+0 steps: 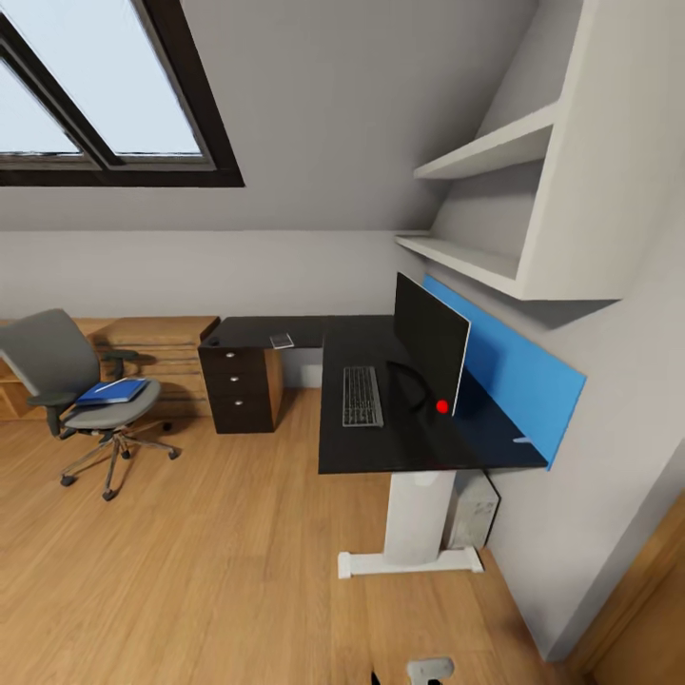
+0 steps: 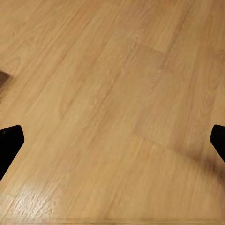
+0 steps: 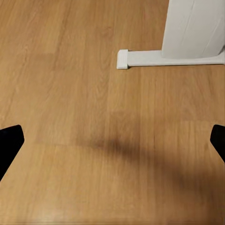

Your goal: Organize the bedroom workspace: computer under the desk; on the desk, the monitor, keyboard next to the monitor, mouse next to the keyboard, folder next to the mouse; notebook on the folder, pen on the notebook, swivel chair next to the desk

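Wood floor takes up most of the room; robot stands back from the workspace, so nothing is within reach yet.

L-shaped black counter sits against the wall under white shelves, white leg below. Computer tower is already under the counter beside the leg, looks done.

Swivel chair is well apart from the counter, over by the light-wood cabinet, so it probably needs rolling closer later.

Monitor stands upright on the counter, screen facing the room. Keyboard lies flat just beside its stand, likely fine as placed.

Folder, blue, lies on the chair seat with something thin and white on top, too small to tell if it's the pen. Small flat item on the far counter wing, unclear what.

Left jaws wide open, holding nothing, over bare floor. Right jaws the same, near the leg's foot.
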Robot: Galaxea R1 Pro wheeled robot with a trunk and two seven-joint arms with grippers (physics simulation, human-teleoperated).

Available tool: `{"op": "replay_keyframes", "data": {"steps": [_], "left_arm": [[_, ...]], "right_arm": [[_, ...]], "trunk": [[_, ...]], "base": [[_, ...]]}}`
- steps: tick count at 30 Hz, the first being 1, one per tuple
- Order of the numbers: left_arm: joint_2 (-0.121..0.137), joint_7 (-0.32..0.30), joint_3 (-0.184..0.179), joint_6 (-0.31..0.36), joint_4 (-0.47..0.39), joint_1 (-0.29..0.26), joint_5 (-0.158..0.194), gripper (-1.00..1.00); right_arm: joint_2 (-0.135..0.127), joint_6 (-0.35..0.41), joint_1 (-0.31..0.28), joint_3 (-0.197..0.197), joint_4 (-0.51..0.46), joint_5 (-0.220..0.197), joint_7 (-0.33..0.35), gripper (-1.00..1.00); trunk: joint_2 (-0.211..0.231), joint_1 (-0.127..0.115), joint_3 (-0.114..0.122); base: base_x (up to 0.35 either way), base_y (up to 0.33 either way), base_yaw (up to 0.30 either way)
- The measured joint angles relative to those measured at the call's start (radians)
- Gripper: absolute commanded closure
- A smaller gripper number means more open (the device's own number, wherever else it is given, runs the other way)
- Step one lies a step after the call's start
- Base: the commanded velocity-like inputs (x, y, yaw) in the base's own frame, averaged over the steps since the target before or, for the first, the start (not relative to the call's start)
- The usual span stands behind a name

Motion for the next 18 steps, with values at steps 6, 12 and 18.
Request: {"op": "replay_keyframes", "data": {"steps": [6,12,18], "left_arm": [[-0.001,0.000,0.000,-0.001,0.009,-0.001,-0.001,-1.00],[-0.004,0.000,-0.004,-0.008,0.010,0.000,-0.002,-1.00],[-0.005,0.000,-0.007,-0.008,0.019,-0.001,-0.003,-1.00]], "right_arm": [[0.000,-0.002,0.004,-0.001,0.000,-0.006,0.001,-1.00],[0.000,-0.147,0.010,-0.001,0.004,-0.010,0.001,-1.00],[0.000,-0.159,0.012,0.001,0.006,-0.002,-0.002,-1.00]], "trunk": [[0.021,-0.012,0.010],[0.021,-0.012,0.010],[0.021,-0.012,0.009]], "base": [[0.000,0.000,0.000],[0.000,0.086,0.056],[0.094,0.297,0.074]]}}
